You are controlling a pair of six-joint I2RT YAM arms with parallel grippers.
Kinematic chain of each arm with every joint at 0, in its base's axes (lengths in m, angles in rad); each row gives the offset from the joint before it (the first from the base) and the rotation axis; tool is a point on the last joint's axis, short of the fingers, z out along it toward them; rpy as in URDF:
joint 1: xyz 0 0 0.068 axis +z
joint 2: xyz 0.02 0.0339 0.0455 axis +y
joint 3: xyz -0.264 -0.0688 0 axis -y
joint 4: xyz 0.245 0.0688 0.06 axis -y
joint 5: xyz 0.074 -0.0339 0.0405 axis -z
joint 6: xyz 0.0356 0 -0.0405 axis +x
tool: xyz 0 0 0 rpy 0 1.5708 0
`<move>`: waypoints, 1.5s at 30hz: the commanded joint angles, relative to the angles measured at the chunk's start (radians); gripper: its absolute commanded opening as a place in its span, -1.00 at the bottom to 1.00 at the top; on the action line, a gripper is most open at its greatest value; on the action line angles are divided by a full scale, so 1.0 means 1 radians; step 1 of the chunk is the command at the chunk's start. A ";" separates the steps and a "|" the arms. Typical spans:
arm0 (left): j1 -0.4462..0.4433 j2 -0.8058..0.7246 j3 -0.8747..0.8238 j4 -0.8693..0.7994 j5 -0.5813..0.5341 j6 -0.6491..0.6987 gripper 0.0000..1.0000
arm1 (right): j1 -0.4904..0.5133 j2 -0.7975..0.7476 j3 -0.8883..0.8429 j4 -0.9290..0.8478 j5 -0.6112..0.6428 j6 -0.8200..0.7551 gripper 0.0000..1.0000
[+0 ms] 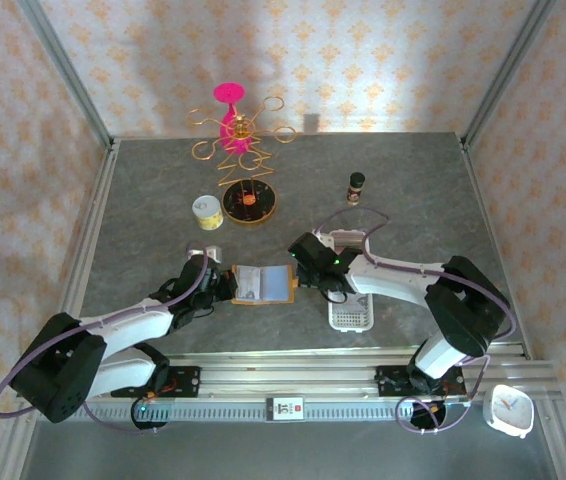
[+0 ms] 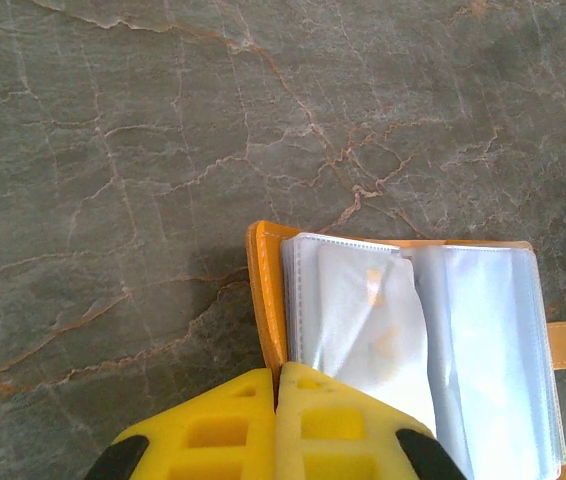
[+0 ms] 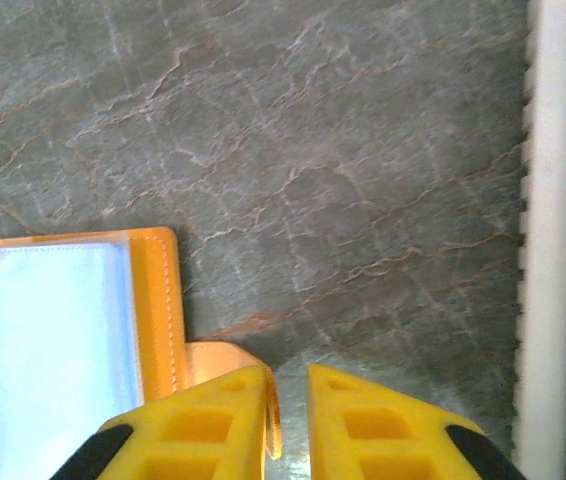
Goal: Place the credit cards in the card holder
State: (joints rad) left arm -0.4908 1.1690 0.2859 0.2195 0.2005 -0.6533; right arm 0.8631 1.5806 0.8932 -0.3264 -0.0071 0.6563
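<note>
The orange card holder (image 1: 263, 284) lies open on the grey table between my two grippers, its clear inner sleeves facing up. My left gripper (image 1: 225, 285) is shut on the edge of its left cover (image 2: 268, 300); in the left wrist view the fingertips (image 2: 276, 385) meet over that orange edge. My right gripper (image 1: 301, 275) sits at the holder's right side. In the right wrist view its fingers (image 3: 288, 385) stand a narrow gap apart. The closing tab (image 3: 213, 360) reaches into that gap, against the left finger. The credit cards are out of view; a pale sheet shows in one sleeve (image 2: 373, 320).
A long white slotted tray (image 1: 351, 318) lies just right of the right gripper, its rim (image 3: 548, 250) close by. Farther back stand a gold wire stand with a pink top (image 1: 233, 125), a round dark dish (image 1: 249, 203), a small tin (image 1: 206, 211) and a small bottle (image 1: 356, 187).
</note>
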 commanded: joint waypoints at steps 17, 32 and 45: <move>-0.003 -0.039 0.029 -0.074 -0.021 0.017 -1.00 | -0.015 -0.093 -0.079 0.127 -0.087 0.027 -0.91; -0.128 0.006 0.207 -0.145 0.112 -0.043 -1.00 | -0.004 -0.043 -0.136 0.230 -0.152 0.049 -1.00; -0.252 0.305 0.292 0.102 0.116 -0.160 -1.00 | 0.001 -0.091 -0.188 0.252 -0.127 0.066 -1.00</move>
State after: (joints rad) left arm -0.7284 1.4326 0.5640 0.2584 0.3107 -0.7689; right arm 0.8566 1.5185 0.7322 -0.0528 -0.1650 0.7067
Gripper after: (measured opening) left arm 0.049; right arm 0.050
